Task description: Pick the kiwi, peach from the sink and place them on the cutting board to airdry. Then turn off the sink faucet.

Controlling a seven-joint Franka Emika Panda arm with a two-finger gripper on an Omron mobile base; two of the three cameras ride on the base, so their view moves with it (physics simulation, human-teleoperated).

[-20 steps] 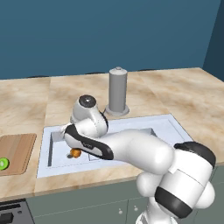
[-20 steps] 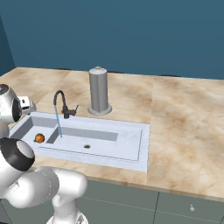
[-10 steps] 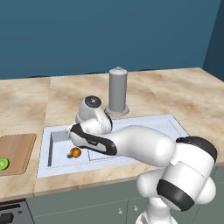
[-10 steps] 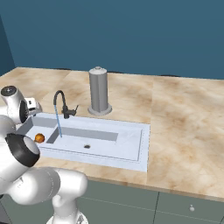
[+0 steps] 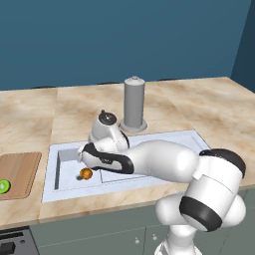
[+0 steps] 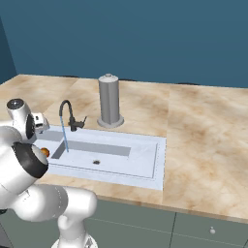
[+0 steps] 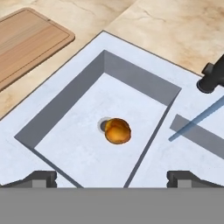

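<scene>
The claw (image 7: 112, 177) hangs over the small compartment of the sink (image 7: 52, 98) with its two tips spread as wide as they go and nothing between them. The peach (image 7: 117, 131) lies on the floor of that compartment, right against the dark drain hole, and sits roughly centred between the tips in the hand view.

The kiwi (image 5: 4, 187) already rests on the cutting board (image 5: 22, 172), at the far left of the counter, so the peach is the fruit in hand. To take it well, I'd say the arm should drop straight down, keeping the fruit centred between the tips (it is round and would roll off a lopsided squeeze), and go low enough to close around its widest part. The compartment walls stand close on either side, so the open tips need to stay clear of them on the way in.

Water is running in a thin blue stream from the sink faucet (image 6: 70, 115), to the right of the peach; the lift toward the board should go left, away from the spout.
</scene>
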